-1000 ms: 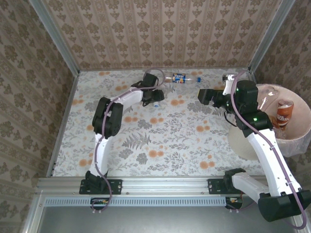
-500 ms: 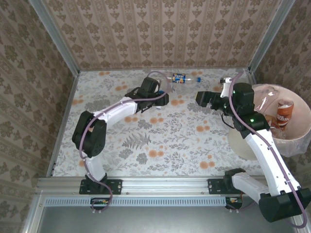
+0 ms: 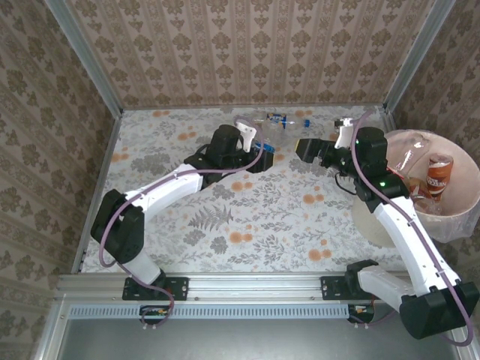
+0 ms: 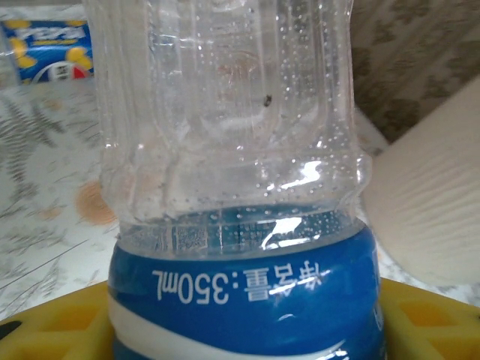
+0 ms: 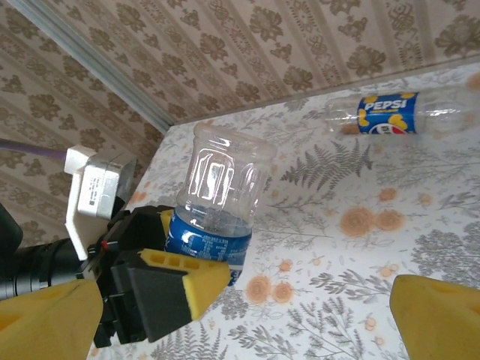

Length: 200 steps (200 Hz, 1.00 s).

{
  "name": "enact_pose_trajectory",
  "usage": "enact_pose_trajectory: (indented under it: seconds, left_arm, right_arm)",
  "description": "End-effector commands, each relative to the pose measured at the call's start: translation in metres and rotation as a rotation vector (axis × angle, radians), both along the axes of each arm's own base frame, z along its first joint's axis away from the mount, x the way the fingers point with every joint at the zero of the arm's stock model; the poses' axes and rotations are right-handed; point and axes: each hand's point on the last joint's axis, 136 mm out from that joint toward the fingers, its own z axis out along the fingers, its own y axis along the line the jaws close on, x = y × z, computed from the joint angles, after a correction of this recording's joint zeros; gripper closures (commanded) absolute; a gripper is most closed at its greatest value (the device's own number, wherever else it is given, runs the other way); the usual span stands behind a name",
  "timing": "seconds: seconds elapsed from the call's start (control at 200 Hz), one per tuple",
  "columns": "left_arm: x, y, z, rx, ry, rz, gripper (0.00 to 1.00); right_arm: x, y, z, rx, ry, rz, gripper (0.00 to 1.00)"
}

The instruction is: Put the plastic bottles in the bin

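Note:
My left gripper (image 3: 259,159) is shut on a clear plastic bottle with a blue label (image 3: 268,154), held over the back middle of the table. The left wrist view has that bottle (image 4: 240,187) close up between my yellow pads (image 4: 52,334). From the right wrist, the same bottle (image 5: 217,199) is held upside down in the left gripper (image 5: 191,244). A second bottle with a blue Pepsi label (image 3: 281,118) (image 5: 390,114) lies on its side near the back wall. My right gripper (image 3: 306,147) (image 5: 240,330) is open and holds nothing, just right of the held bottle. The bin (image 3: 457,217) stands at the far right.
Inside the bin stands an orange-labelled bottle (image 3: 439,174) beside other clear ones. The bin's pale wall (image 4: 435,217) is close on the right in the left wrist view. Patterned walls close off the table at the back and sides, with metal posts in the corners.
The left arm has stretched out and carried the blue-labelled bottle up and rightward. The right gripper has shifted slightly left toward it, still open.

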Motion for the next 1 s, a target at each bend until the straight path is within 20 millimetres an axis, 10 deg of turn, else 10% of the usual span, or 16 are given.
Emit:
enact_pose_trajectory:
  seconds: [0.0,0.645,0.995]
  left_arm:
    - [-0.026,-0.018,0.040,-0.113,-0.054,-0.174,1.00]
    - [-0.075,-0.049,0.085,-0.336,0.005,-0.475,1.00]
    - [-0.076,-0.053,0.085,-0.349,0.029,-0.496,1.00]
  right_arm:
    - [0.000,0.015,0.013,0.084,-0.038,0.066,0.00]
    - [0.023,0.047,0.021,0.239,-0.028,0.176,0.00]
    - [0.018,0.053,0.026,0.256,-0.040,0.221,0.25]
